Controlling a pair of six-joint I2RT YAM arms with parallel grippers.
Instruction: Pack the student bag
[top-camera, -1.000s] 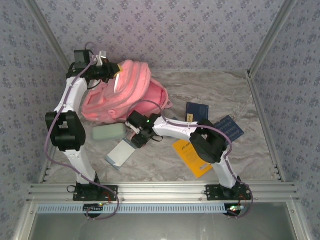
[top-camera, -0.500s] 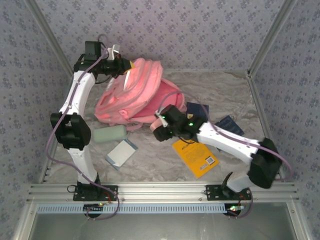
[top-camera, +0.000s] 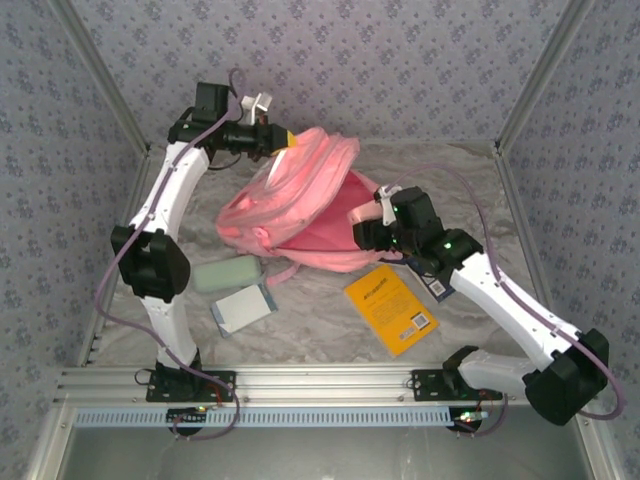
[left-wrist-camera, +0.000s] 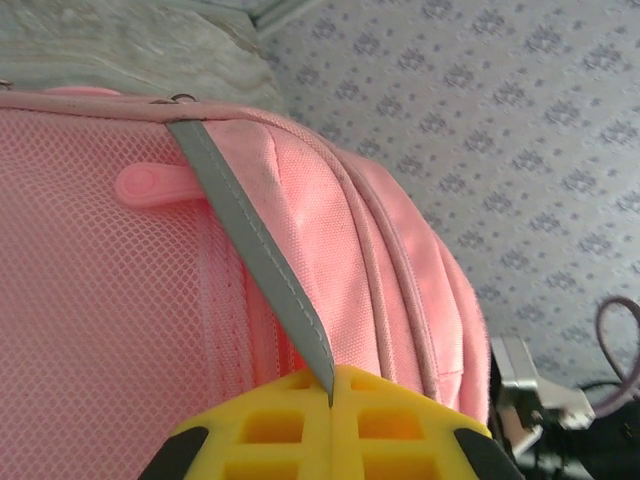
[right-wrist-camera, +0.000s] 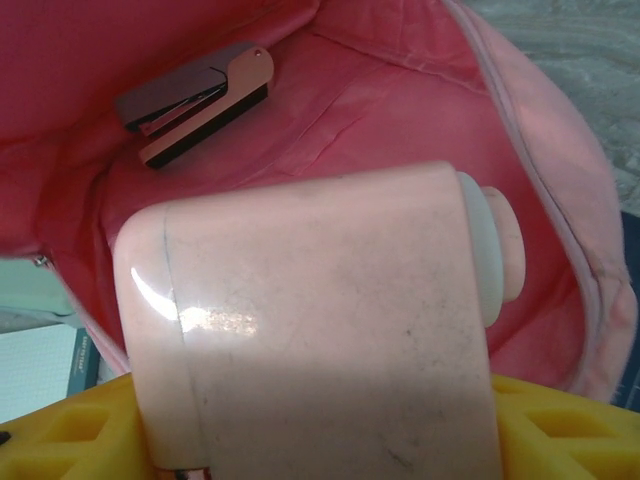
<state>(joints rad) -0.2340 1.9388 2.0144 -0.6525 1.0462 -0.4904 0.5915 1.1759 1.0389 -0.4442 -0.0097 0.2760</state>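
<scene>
Now, one student bag (top-camera: 300, 195), left gripper (left-wrist-camera: 332, 398) pinching it, right gripper (top-camera: 364, 226) holding one pink bottle (right-wrist-camera: 320, 320)

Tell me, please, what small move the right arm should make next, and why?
Probably ease the pink bottle a little deeper before letting go: the right fingers hold it just inside the student bag, which the left fingers hold up by its grey strip; a stapler lies inside.
</scene>
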